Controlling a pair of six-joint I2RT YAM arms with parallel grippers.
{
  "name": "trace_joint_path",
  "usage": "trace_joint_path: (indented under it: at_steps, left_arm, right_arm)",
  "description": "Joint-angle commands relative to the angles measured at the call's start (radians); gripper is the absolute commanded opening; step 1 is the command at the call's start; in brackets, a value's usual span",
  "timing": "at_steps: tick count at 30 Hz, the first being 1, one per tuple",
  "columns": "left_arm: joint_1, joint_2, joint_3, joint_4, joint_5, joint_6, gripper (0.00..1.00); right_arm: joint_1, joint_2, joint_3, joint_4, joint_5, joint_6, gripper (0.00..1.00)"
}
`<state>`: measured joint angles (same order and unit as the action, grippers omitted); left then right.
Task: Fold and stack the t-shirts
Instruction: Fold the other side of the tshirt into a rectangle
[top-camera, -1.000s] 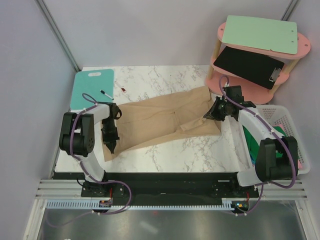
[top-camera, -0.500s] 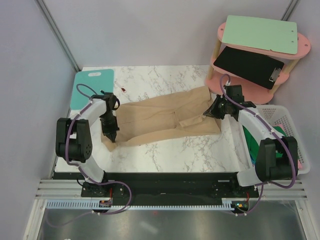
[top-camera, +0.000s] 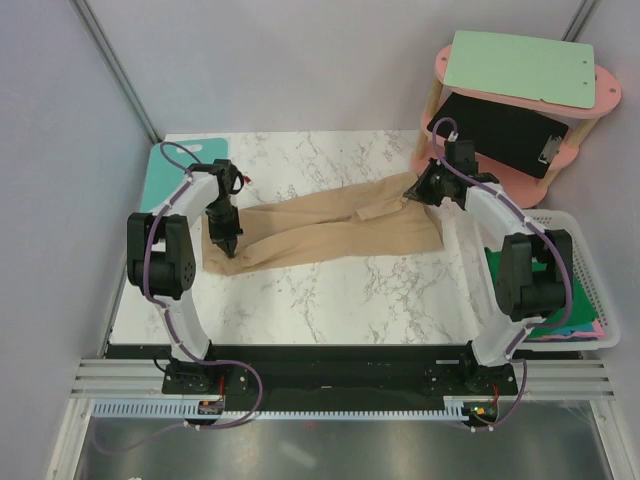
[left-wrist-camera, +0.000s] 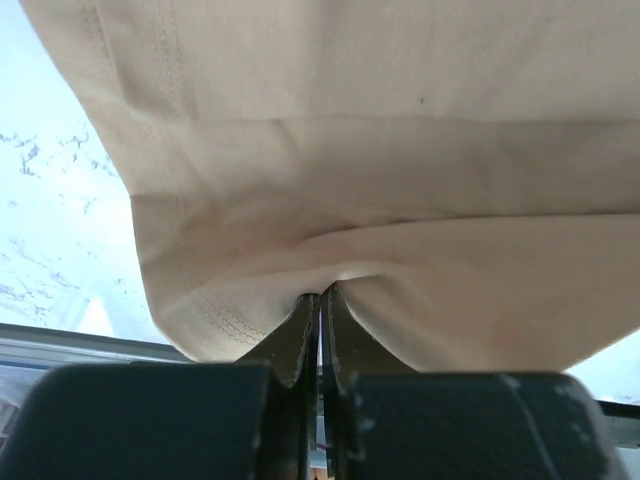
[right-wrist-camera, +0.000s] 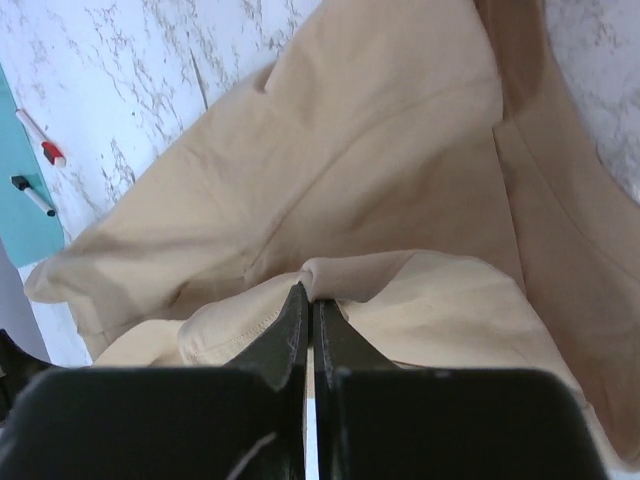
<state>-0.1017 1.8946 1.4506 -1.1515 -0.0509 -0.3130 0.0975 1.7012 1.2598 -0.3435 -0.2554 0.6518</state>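
Note:
A tan t-shirt (top-camera: 320, 232) lies stretched in a long band across the marble table. My left gripper (top-camera: 228, 244) is shut on its left end; in the left wrist view (left-wrist-camera: 320, 296) the cloth (left-wrist-camera: 380, 180) bunches over the closed fingertips. My right gripper (top-camera: 416, 190) is shut on the shirt's right end near the pink shelf; in the right wrist view (right-wrist-camera: 310, 300) a fold of cloth (right-wrist-camera: 380, 200) is pinched between the closed tips. More folded shirts, green and others (top-camera: 560, 300), lie in the white basket.
A pink three-level shelf (top-camera: 515, 100) with a green board and a black clipboard stands at back right. A white basket (top-camera: 585, 250) sits at the right edge. A teal cutting mat (top-camera: 170, 170) with a marker lies at back left.
Both grippers have moved away from me toward the back of the table, carrying the shirt's near edge with them. The shirt is now a narrower band, folded over lengthwise.

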Motion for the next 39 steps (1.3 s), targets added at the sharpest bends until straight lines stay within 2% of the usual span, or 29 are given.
trace_joint_path:
  at_steps: [1, 6, 8, 9, 10, 11, 12, 13, 14, 15, 16, 19, 25, 30, 33, 34, 35, 36, 37, 39]
  left_arm:
    - [-0.001, 0.067, 0.083, -0.04, -0.013, 0.055, 0.02]
    - [0.0, 0.135, 0.142, -0.057, -0.056, 0.061, 0.03]
    - [0.0, 0.146, 0.177, -0.073, -0.084, 0.061, 0.07]
    - [0.0, 0.147, 0.189, -0.077, -0.092, 0.06, 0.24]
    - [0.0, 0.14, 0.203, -0.08, -0.095, 0.058, 0.34]
    - [0.0, 0.132, 0.211, -0.079, -0.108, 0.054, 0.51]
    - [0.0, 0.123, 0.214, -0.076, -0.121, 0.048, 0.59]
    - [0.0, 0.092, 0.217, -0.068, -0.139, 0.043, 0.67]
    - [0.0, 0.077, 0.215, -0.062, -0.179, 0.035, 0.73]
    - [0.002, 0.058, 0.214, -0.059, -0.193, 0.032, 0.86]
    - [0.003, 0.026, 0.208, -0.048, -0.198, 0.032, 0.87]
    - [0.007, -0.018, 0.183, -0.025, -0.187, 0.031, 0.88]
    - [0.005, -0.103, 0.079, 0.021, -0.162, 0.017, 0.88]
    - [0.0, -0.108, 0.057, 0.084, -0.122, 0.017, 0.84]
    - [-0.012, -0.075, 0.086, 0.101, -0.112, 0.018, 0.75]
    - [-0.015, -0.068, 0.094, 0.104, -0.115, 0.022, 0.68]
    - [-0.015, -0.059, 0.105, 0.105, -0.115, 0.023, 0.34]
    - [-0.016, -0.048, 0.126, 0.108, -0.118, 0.025, 0.13]
    - [-0.016, -0.031, 0.135, 0.121, -0.13, 0.025, 0.02]
    - [-0.016, -0.005, 0.172, 0.122, -0.138, 0.028, 0.02]
  right_arm:
    - [-0.005, 0.103, 0.113, 0.049, 0.005, 0.014, 0.02]
    - [-0.005, 0.205, 0.187, 0.058, 0.005, 0.011, 0.02]
    - [-0.005, 0.224, 0.208, 0.054, 0.022, 0.002, 0.03]
    - [-0.005, 0.238, 0.213, 0.052, 0.027, -0.001, 0.05]
    - [-0.005, 0.244, 0.216, 0.054, 0.025, -0.004, 0.13]
    - [-0.004, 0.25, 0.223, 0.054, 0.028, -0.014, 0.17]
    - [-0.004, 0.252, 0.222, 0.06, 0.033, -0.014, 0.3]
    - [-0.004, 0.247, 0.214, 0.076, 0.031, -0.017, 0.48]
    - [-0.004, 0.238, 0.189, 0.095, 0.033, -0.018, 0.57]
    - [-0.005, 0.209, 0.172, 0.144, 0.041, -0.018, 0.65]
    - [-0.004, 0.192, 0.155, 0.164, 0.044, -0.018, 0.79]
    - [0.001, 0.131, 0.112, 0.201, 0.054, -0.03, 0.95]
    - [0.016, 0.046, 0.076, 0.209, 0.047, -0.058, 0.98]
    - [0.05, 0.046, 0.076, 0.201, 0.031, -0.075, 0.97]
    - [0.074, 0.058, 0.085, 0.157, 0.051, -0.102, 0.88]
    - [0.08, 0.055, 0.081, 0.143, 0.06, -0.113, 0.79]
    - [0.087, 0.049, 0.072, 0.135, 0.074, -0.122, 0.65]
    - [0.099, 0.045, 0.061, 0.123, 0.083, -0.123, 0.28]
    - [0.105, 0.04, 0.035, 0.114, 0.097, -0.123, 0.17]
    - [0.125, 0.02, 0.003, 0.098, 0.139, -0.126, 0.03]
